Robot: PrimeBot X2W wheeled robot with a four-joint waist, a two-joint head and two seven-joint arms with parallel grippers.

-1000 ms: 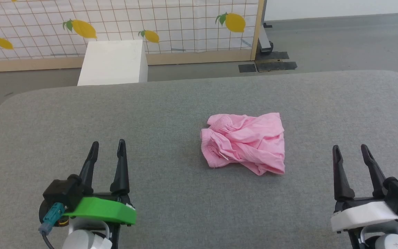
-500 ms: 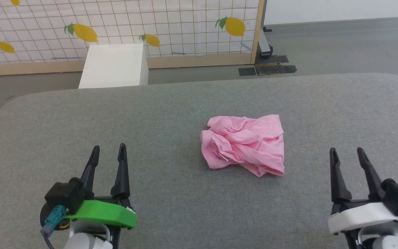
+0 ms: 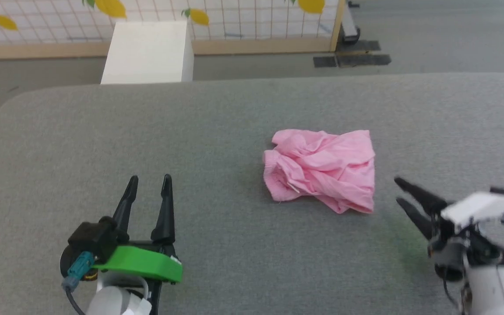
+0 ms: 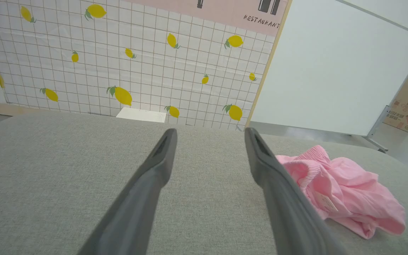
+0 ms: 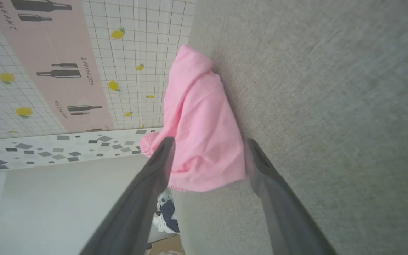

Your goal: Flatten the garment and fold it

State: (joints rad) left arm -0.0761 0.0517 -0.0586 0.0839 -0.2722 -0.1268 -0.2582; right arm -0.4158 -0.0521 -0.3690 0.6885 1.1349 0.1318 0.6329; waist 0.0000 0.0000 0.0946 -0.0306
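The garment (image 3: 322, 169) is a crumpled heap of light pink cloth lying on the grey table (image 3: 217, 113), right of centre. Its gathered waistband (image 4: 308, 159) and a small white tag (image 4: 325, 202) face my left wrist camera. My left gripper (image 3: 148, 183) stands open at the lower left, well apart from the cloth, fingers pointing away from me. My right gripper (image 3: 398, 191) is open too, turned on its side with its fingers pointing left at the garment's near right corner, a short gap away. In the right wrist view the garment (image 5: 198, 124) lies just beyond the fingertips.
A white box (image 3: 148, 52) stands on the floor behind the table's far edge. Behind it rises a lemon-patterned partition (image 3: 234, 17) with a wooden frame. Bare grey cloth surrounds the garment on every side.
My right gripper has rolled onto its side and swung left toward the garment's near right corner. The head camera has tilted down. Left gripper and garment have stayed put.
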